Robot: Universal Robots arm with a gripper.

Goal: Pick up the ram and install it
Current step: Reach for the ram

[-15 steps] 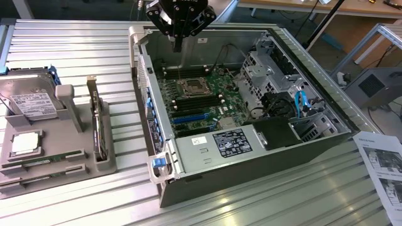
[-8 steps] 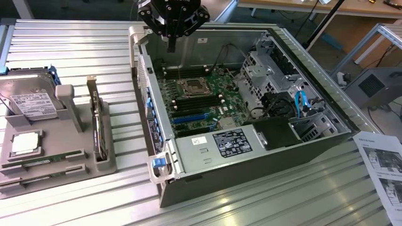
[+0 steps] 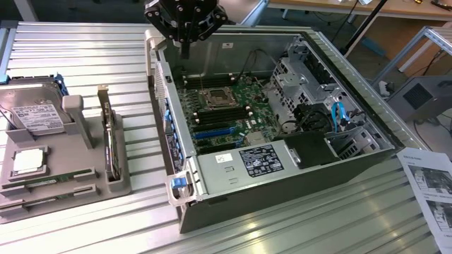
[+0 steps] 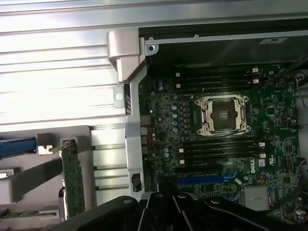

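Note:
Two narrow green ram sticks lie in slots at the near end of the grey tray (image 3: 71, 193) on the exterior view's left, one (image 3: 51, 180) just behind the other (image 3: 39, 204). I cannot tell which one is the task's ram. My gripper (image 3: 185, 50) hangs high over the back corner of the open computer case (image 3: 282, 174), fingers pointing down, shut, with nothing between them. It is well away from the tray. The wrist view looks down past the gripper's black housing (image 4: 168, 211) onto the motherboard (image 4: 216, 144), with its black memory slots (image 4: 221, 150) beside the open processor socket (image 4: 222, 114).
The tray also holds a hard drive (image 3: 35, 114), a square silver processor chip (image 3: 27, 160) and an upright green card (image 3: 109, 140) in a stand. The case walls, drive cage (image 3: 297, 79) and power supply (image 3: 258, 159) ring the motherboard. Printed sheets (image 3: 431, 190) lie at the right.

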